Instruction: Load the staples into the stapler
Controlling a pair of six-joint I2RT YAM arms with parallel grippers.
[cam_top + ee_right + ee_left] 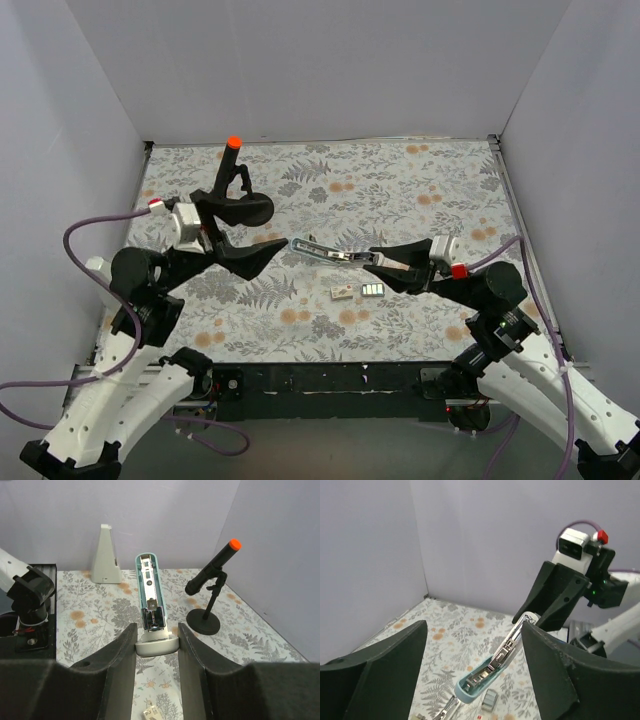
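Stapler (150, 585) sat open, right gripper (156, 630) clamped on its base, above table (400, 190). Left gripper (473, 630) was released (nothing held). Next prob. needed left to close on stapler.

Left arm (135, 275): elbow bent, forearm reaching right toward the table's centre. Left gripper (277, 228): fingers spread wide, nothing clamped between them.

Right arm (497, 290): elbow bent, forearm reaching left, roughly level. Right gripper (372, 259): both fingers (120, 665) pressed against the sides of the stapler (150, 595) at its base, holding it.

The grippers face each other, tips near but apart.
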